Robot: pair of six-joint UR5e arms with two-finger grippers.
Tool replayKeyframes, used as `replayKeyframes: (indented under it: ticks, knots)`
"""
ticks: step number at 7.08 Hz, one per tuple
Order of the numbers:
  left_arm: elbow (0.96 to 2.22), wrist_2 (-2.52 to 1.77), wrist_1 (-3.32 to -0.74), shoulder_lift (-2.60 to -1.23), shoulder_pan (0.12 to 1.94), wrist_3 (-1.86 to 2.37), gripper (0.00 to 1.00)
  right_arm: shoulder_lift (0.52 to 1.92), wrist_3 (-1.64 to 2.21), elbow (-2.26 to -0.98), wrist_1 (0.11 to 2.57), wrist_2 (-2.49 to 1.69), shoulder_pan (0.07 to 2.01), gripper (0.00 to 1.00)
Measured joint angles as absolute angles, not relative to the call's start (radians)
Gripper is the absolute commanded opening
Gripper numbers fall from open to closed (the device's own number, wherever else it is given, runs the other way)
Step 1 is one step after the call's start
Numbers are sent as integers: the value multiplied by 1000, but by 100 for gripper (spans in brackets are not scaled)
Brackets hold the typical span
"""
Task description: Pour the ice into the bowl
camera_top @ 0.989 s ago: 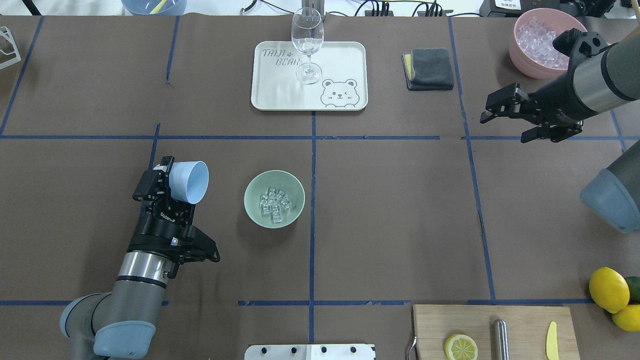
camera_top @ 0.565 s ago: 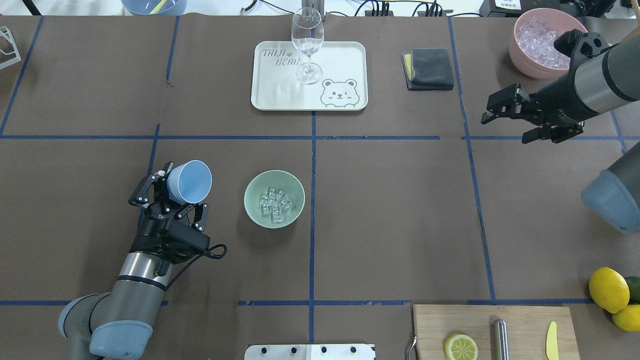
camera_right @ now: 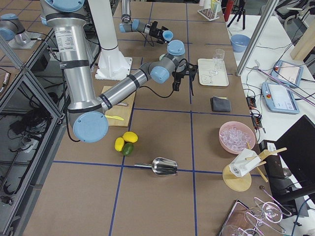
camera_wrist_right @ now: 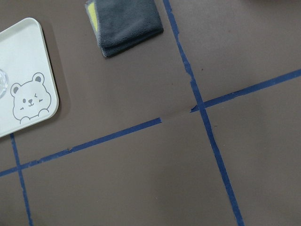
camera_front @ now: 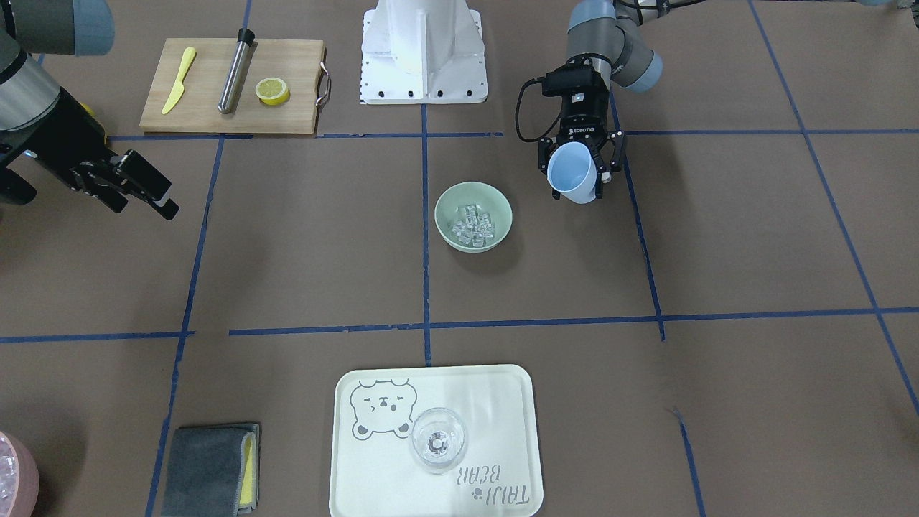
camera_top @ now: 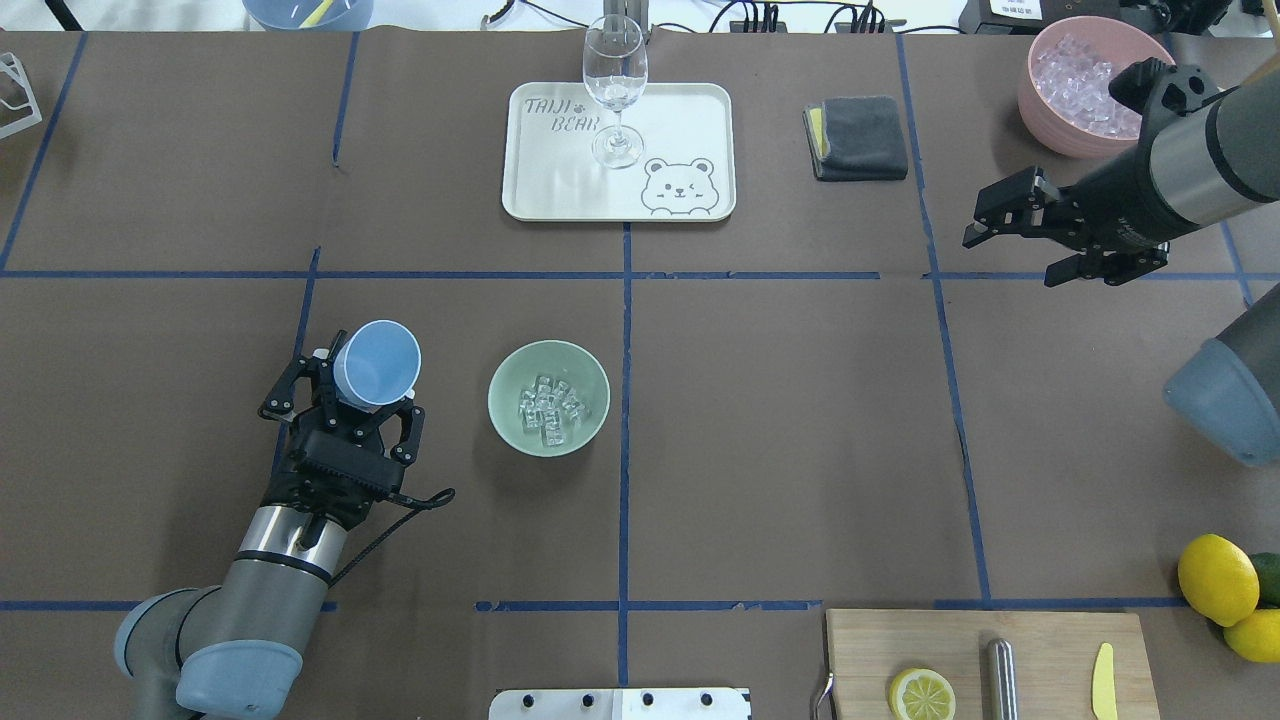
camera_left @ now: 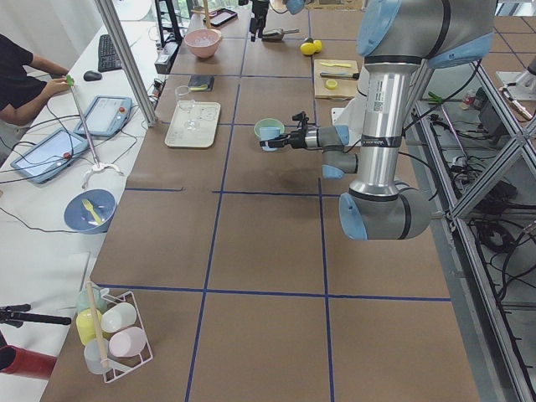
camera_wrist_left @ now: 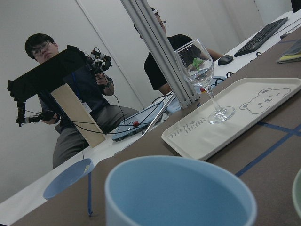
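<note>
The left gripper (camera_top: 348,402) is closed on a light blue cup (camera_top: 377,363), gripping its lower walls. The cup is close to upright, its mouth up and its long axis leaning toward 1 o'clock in the overhead view. At the cup's 3 o'clock, near but not touching, the sage-green bowl (camera_top: 505,385) sits mouth up. Small clear, glassy ice (camera_top: 548,408) cubes lie heaped in its bottom. Far off at 2 o'clock, the right gripper (camera_top: 1012,255) hangs spread wide, holding nothing.
</note>
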State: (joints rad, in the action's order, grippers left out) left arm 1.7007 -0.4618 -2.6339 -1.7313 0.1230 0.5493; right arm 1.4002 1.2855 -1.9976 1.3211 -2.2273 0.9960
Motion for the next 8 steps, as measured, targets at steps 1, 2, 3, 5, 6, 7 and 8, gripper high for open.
replayKeyframes:
  ticks: [1,2,3,5,6,7,8]
  knots:
    - [1701,-488,-2634,-1698,123,655,0,1400,1285,-1998,1322,-2227,997,100]
    - [1702,-495,-2634,-1651,123,753,0,1398,1285,-2001,1323,-2228,998,100]
    - [1708,-489,-2635,-1598,123,835,0,1397,1285,-2007,1325,-2230,999,100]
    - [1717,-424,-2636,-1471,123,979,0,1394,1286,-2012,1327,-2233,999,100]
    - [1719,-407,-2643,-1415,124,1067,0,1393,1286,-2012,1327,-2232,999,100]
    - [1716,-400,-2659,-1387,124,1148,0,1392,1285,-2012,1327,-2232,1001,100]
    - [1705,-398,-2675,-1358,124,1229,0,1392,1284,-2013,1327,-2233,1002,100]
